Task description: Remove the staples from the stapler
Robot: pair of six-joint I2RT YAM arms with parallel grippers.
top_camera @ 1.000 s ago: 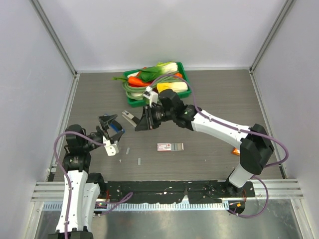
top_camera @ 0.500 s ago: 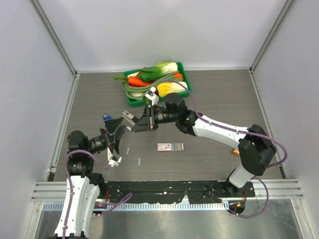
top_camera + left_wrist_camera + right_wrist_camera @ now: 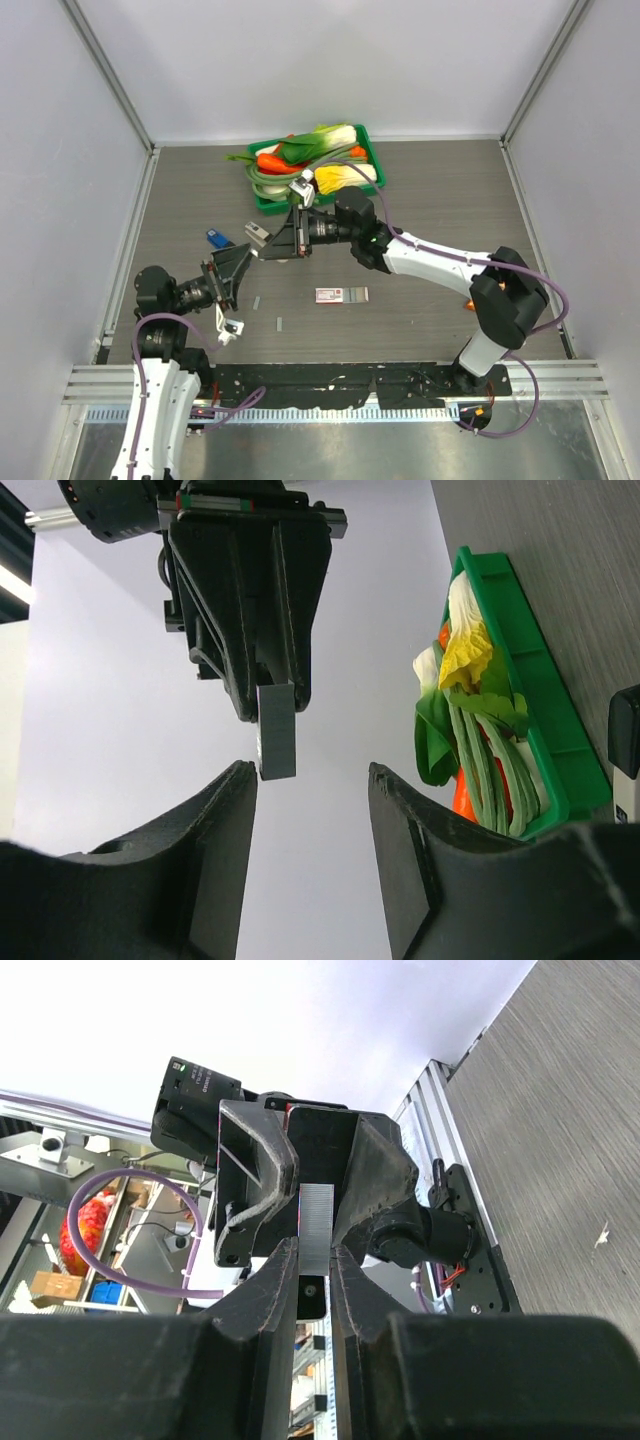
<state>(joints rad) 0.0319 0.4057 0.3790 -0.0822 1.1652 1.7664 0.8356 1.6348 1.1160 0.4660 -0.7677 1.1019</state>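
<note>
Two short silvery-grey metal staple strips (image 3: 256,302) flat on the dark wood-grain table (image 3: 430,200), the first just to the near right of the left gripper (image 3: 238,264), the second strip (image 3: 279,323) a little nearer and further right, apart from each other and from every finger, both in open view from above. To their right, a flat red-and-white rectangular staple box (image 3: 341,294), close by but not touching. At the far centre, a green plastic tray (image 3: 261,204) heaped with toy vegetables (image 3: 320,150), just behind the right arm's wrist. On the table left of the raised grippers, a small blue object (image 3: 216,238), possibly the stapler but too small to tell. At the right, a small orange object (image 3: 471,305), partly hidden by the right arm's elbow. Over the table's middle, reaching left, the right gripper (image 3: 274,244), jaws nearly closed and pinching a grey finely ridged metal strip (image 3: 316,1222) by its flat sides, one end poking past the fingertips. Ridges much like a row of staples, though cannot tell for sure whether staples or a stapler part. Opposite, the left gripper, jaws partly open and holding nothing. In the left wrist view, the held strip's free end just short of that gap, close beside one fingertip (image 3: 222,820), not visibly touching.
</note>
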